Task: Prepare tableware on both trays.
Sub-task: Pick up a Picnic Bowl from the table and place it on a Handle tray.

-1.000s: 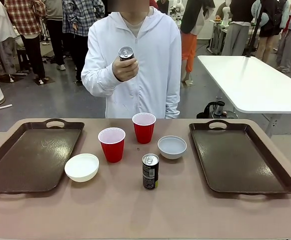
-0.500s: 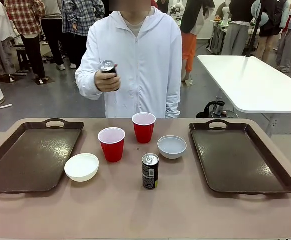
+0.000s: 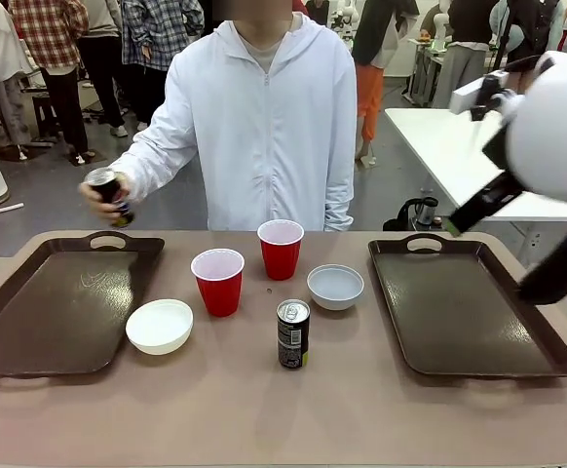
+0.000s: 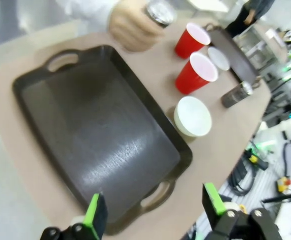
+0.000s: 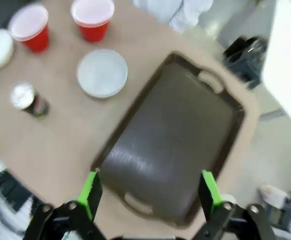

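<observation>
Tan tabletop (image 3: 225, 409). Nearest — upright can (image 3: 293, 333), centre. Next white bowl (image 3: 159, 326) just beside left tray (image 3: 59, 302); grey bowl (image 3: 335, 287) near right tray (image 3: 469, 312); nearer red cup (image 3: 218, 281) and farther red cup (image 3: 281, 249) behind, apart. Above its own tray each, left gripper (image 4: 154, 210) and right gripper (image 5: 149, 192): fingers spread wide, empty. Far edge — person's hand (image 3: 94, 203) holds second can (image 3: 115, 198) near left tray's handle. Beyond, right arm (image 3: 556, 127) crosses white table (image 3: 459, 156); grey floor, bystanders.
</observation>
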You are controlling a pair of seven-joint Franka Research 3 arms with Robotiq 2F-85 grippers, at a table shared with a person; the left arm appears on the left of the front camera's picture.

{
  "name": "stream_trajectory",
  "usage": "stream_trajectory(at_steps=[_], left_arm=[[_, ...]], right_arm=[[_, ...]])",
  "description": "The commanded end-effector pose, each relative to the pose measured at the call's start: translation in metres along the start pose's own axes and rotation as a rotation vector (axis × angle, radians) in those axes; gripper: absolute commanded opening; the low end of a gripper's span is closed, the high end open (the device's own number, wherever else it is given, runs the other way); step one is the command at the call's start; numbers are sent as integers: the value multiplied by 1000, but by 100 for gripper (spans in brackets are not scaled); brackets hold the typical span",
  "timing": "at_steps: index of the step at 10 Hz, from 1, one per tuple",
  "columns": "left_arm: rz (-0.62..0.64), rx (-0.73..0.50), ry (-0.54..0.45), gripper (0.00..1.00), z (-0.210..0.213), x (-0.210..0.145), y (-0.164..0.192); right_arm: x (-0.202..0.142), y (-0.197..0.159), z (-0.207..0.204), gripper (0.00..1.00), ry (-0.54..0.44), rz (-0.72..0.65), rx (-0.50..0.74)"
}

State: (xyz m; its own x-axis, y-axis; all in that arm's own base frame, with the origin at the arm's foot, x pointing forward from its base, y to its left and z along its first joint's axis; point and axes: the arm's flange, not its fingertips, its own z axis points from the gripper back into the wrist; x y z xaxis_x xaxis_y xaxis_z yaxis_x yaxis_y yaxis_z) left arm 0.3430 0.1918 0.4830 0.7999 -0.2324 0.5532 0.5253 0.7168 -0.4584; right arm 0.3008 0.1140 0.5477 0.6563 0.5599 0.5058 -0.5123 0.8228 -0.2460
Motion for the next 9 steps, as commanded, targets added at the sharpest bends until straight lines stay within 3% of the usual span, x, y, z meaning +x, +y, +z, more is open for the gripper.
stream_trajectory(at_steps=[1,6,9], left_arm=[[-13,1,2,100,0,0,1],[-13,1,2,100,0,0,1],[-13,1,2,100,0,0,1]], right_arm=[[-13,-7,16,100,25,14,25],[-9,-4,12,100,15,-5,14],[71,-2,-52,100,151,-96,115]])
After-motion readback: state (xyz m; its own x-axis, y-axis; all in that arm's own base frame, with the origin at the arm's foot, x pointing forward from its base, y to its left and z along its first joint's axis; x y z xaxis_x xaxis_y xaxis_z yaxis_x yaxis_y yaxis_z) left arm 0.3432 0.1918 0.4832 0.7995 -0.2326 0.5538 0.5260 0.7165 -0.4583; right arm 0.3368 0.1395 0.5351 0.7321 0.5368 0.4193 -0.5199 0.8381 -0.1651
